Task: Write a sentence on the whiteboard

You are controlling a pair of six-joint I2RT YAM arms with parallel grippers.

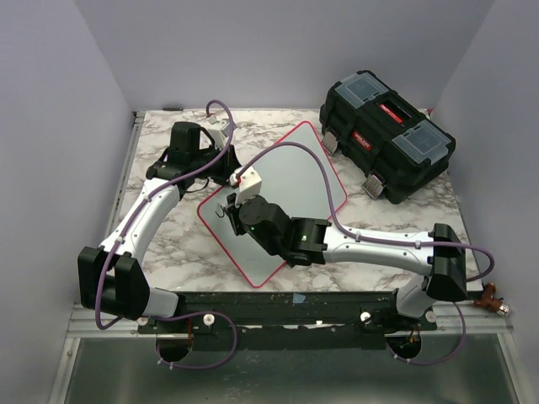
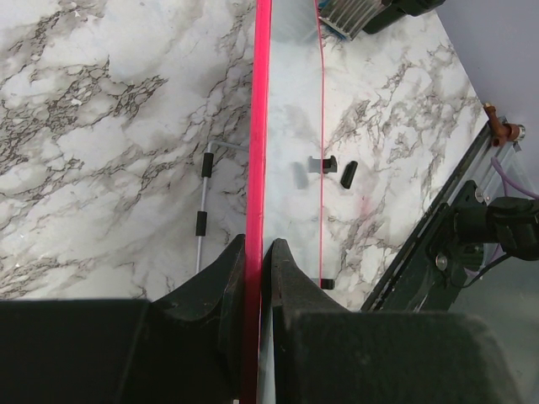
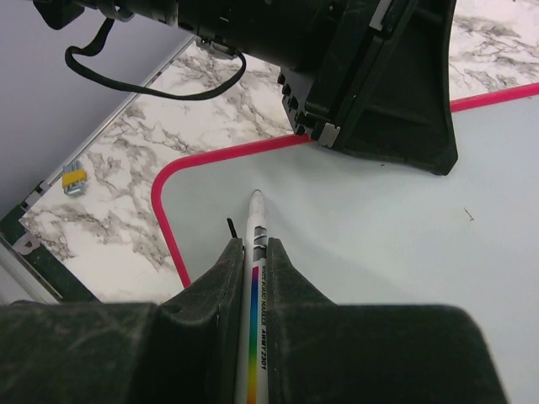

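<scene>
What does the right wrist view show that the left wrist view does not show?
Only the right wrist view shows the marker, held in the right gripper, with its tip close to the board beside a short black stroke. Only the left wrist view shows the board edge-on, a thin metal rod beside it, and part of the black toolbox. Both show the whiteboard, its red rim, the marble table, and the left gripper clamped on that rim.

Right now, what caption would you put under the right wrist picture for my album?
Right end effector grips a white marker, tip at the whiteboard near its pink corner.
</scene>
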